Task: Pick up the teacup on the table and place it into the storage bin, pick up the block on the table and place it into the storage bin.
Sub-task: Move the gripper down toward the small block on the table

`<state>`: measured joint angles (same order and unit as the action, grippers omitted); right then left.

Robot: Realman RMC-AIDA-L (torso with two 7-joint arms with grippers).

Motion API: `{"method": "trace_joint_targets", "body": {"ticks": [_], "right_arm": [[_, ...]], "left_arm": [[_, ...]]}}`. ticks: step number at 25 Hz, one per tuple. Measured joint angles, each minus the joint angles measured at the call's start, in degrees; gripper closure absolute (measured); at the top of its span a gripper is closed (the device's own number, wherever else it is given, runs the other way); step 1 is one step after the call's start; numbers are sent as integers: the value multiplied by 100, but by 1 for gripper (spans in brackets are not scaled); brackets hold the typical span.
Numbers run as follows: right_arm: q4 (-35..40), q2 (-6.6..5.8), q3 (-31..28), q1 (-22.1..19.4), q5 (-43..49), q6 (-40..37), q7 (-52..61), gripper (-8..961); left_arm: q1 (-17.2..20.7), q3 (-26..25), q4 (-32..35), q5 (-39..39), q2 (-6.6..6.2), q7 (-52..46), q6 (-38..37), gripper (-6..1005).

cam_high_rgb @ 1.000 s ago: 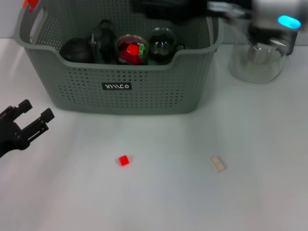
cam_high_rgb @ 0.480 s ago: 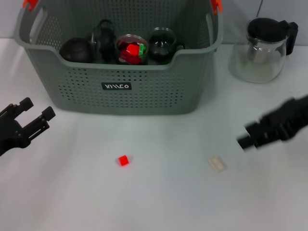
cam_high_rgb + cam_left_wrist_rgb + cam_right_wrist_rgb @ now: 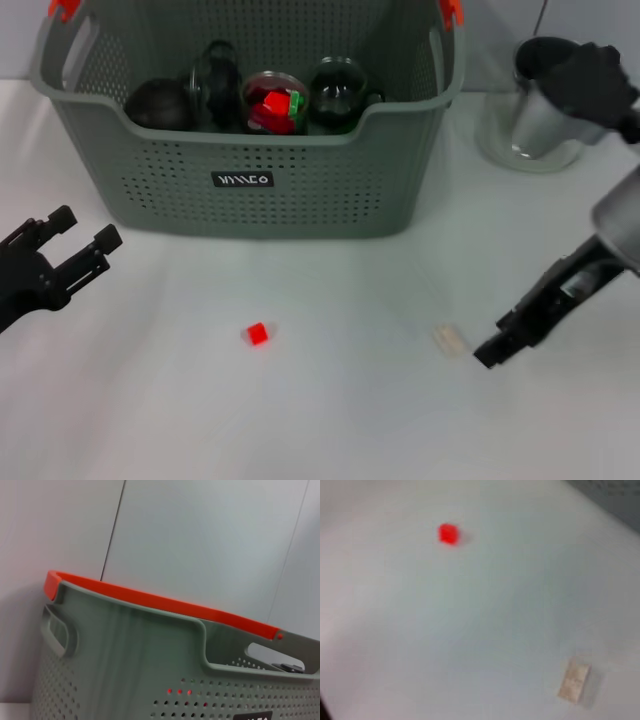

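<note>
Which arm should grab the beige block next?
Right, likely. The right pincer hangs above the table just beside the beige block. The left pincer hangs open at the far left, beyond the red block.

The white table (image 3: 330, 420) bears the storage bin (image 3: 300, 190), red block (image 3: 258, 334), beige block (image 3: 452, 340) and glass pot (image 3: 535, 135).

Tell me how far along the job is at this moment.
Cups already sit in the storage bin, one holding red and green blocks. In hand: the right gripper is low beside the pale block. Left: that block and the red block, both on the table. The left gripper waits open at the left.
</note>
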<state>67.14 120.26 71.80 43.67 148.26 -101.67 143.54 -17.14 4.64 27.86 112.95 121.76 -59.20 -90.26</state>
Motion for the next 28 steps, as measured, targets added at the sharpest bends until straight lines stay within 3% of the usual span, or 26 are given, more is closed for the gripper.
{"method": "trace_joint_targets", "body": {"ticks": [10, 21, 28], "right_arm": [[-827, 30, 1511, 268, 1, 1484, 1819, 403], [-964, 42, 2174, 286, 47, 1931, 2270, 404], [-1044, 27, 2250, 298, 74, 2063, 2295, 403]], "left_arm": [[3, -4, -10, -2, -3, 14, 3, 247], [16, -24, -8, -2, -12, 14, 9, 247], [25, -25, -8, -2, -12, 14, 9, 247]]}}
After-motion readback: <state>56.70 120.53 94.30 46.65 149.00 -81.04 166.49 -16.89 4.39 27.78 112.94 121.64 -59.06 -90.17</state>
